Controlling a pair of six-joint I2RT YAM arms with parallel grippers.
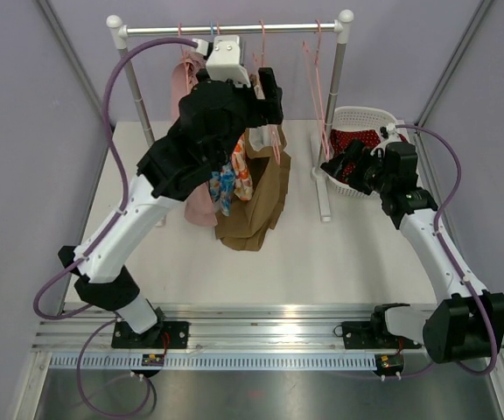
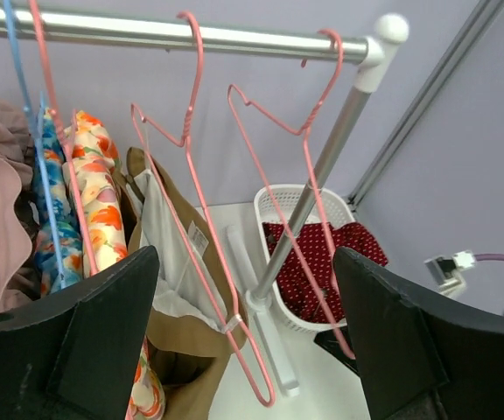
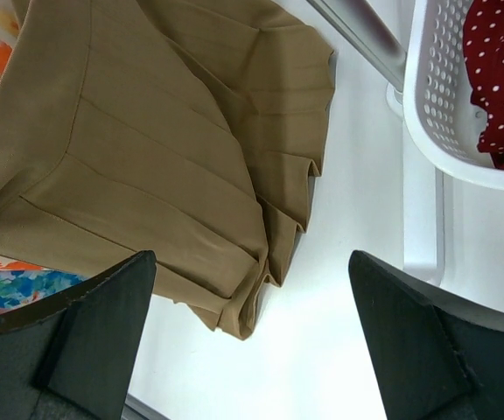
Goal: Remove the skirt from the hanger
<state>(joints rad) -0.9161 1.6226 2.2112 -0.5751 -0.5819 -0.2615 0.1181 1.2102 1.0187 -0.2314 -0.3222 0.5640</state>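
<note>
**Skirt (image 1: 256,206) hangs on its hanger, both grippers wide open**

Purple walls (image 1: 24,105) stand around one white table (image 1: 348,254). One clothes rail (image 1: 234,31) stands at the far side of the table. Two robot arms (image 1: 138,227) reach out from the near edge.

Four clothes hang on the rail. One pale pink one (image 1: 198,206) is on the left, and two with flowers (image 1: 230,184) are next to it. The one brown skirt is to the right of them, on a pink hanger (image 2: 194,87).

One white basket (image 1: 363,109) sits at the far right with a red spotty cloth (image 1: 357,140) in it. The left wrist view shows three pink hangers and one blue hanger (image 2: 26,114). The bare pink hanger (image 2: 307,131) on the right has nothing on it.

The left gripper (image 2: 245,280) is up by the rail, near the skirt's hanger. Its fingers are wide apart and hold nothing. The right gripper (image 3: 252,271) is low by the basket, facing the skirt. It is wide open too, and empty.
</note>
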